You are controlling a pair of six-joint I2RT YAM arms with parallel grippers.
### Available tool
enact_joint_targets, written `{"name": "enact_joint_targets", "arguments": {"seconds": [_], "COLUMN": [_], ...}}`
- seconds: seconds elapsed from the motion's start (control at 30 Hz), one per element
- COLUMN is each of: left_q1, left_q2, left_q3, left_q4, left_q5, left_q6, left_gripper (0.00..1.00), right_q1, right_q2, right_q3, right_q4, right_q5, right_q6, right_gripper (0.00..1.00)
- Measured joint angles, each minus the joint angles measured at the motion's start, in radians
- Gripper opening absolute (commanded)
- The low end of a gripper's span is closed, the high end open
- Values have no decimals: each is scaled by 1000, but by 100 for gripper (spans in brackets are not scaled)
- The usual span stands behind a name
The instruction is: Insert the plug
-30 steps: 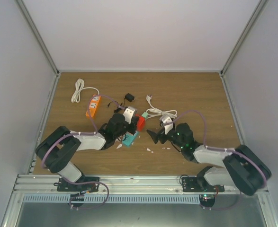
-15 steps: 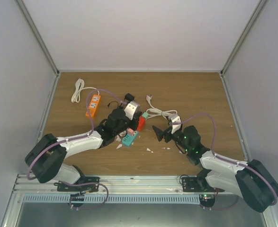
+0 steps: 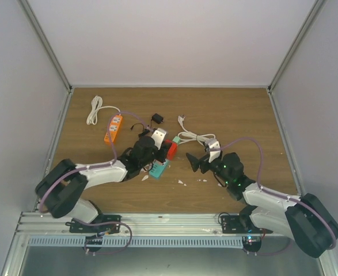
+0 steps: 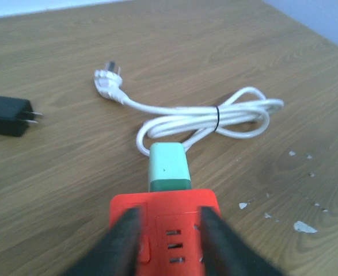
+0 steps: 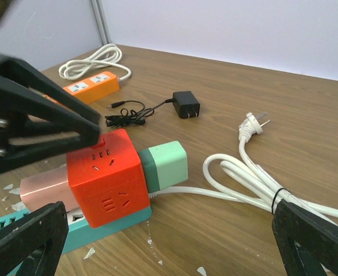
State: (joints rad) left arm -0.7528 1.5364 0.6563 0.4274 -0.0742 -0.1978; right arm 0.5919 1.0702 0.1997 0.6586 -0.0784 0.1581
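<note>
A red cube socket rests on a teal power strip at mid table. A pale green plug block is seated in the cube's far side, the teal strip's white cable coiled behind and ending in a free white plug. My left gripper is open, its fingers spread over the cube's top; in the right wrist view one fingertip touches the cube's top edge. My right gripper is open wide and empty, right of the cube and the green block.
A black charger with a thin cord lies behind the cube. An orange power strip and its white cord lie at back left. A pink block sits on the teal strip. White chips dot the wood.
My left gripper is about where it was earlier, over the red cube. My right arm shifted right earlier and has stayed about still since, jaws still open.
</note>
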Motion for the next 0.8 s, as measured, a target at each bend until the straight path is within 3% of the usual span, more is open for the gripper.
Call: {"name": "enact_joint_targets", "arguments": {"seconds": [0.03,0.1,0.2,0.23,0.33,0.47,0.53,0.63,0.8], "left_q1": [0,3,29,50,128,214,241,261,265], "left_q2": [-39,-141,-288,-330,-378,-295,-260,-239,-177], "left_q3": [-9,-30,-57,-69,-117,-206,-245,-277,-277], "left_q4": [-22,-60,-77,-76,-65,-67,-74,-84,-41], "left_q5": [-5,-18,-20,-16,5,81,118,153,209], "left_q6": [-5,-14,-46,-63,-117,-170,-196,-219,-230], "left_gripper": [80,95,98,94,63,26,12,0,0], "right_q1": [0,-2,-4,-4,-4,-8,-9,-9,-10], "right_q2": [-3,-10,-15,-16,-17,-21,-26,-33,-32], "right_q3": [0,0,-2,-3,-5,-8,-10,-12,-16], "right_q4": [0,-1,-1,-1,-1,-3,-6,-7,-7], "right_q5": [0,0,-1,0,-1,-1,-1,-1,-2], "right_q6": [1,2,8,9,15,18,20,23,24], "right_gripper": [100,100,100,100,100,100,100,100,99]}}
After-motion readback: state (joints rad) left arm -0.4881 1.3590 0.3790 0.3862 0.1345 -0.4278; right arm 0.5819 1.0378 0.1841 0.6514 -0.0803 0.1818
